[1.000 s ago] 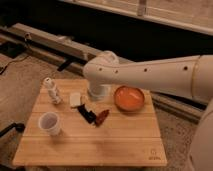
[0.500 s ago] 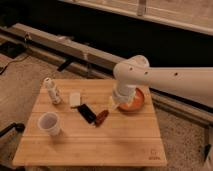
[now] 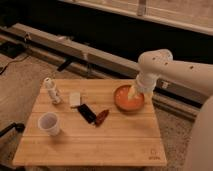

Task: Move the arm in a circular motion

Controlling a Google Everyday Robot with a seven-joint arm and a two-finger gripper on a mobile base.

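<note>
The large glossy white arm (image 3: 172, 70) reaches in from the right, its rounded elbow joint above the table's far right corner. It ends in a small pale gripper (image 3: 133, 93) that hangs down over the orange bowl (image 3: 128, 99), at or just inside its right half. The gripper holds nothing that I can see.
A wooden table (image 3: 115, 140) carries a white cup (image 3: 49, 123) at front left, a small white bottle (image 3: 51, 90) at back left, a pale block (image 3: 75, 99), a black flat object (image 3: 87, 113) and a red-brown item (image 3: 101, 117). A dark rail and ledge run behind the table.
The arm has swung steadily to the right, from over the table's middle to over the orange bowl at the right. The objects on the table have not moved.
</note>
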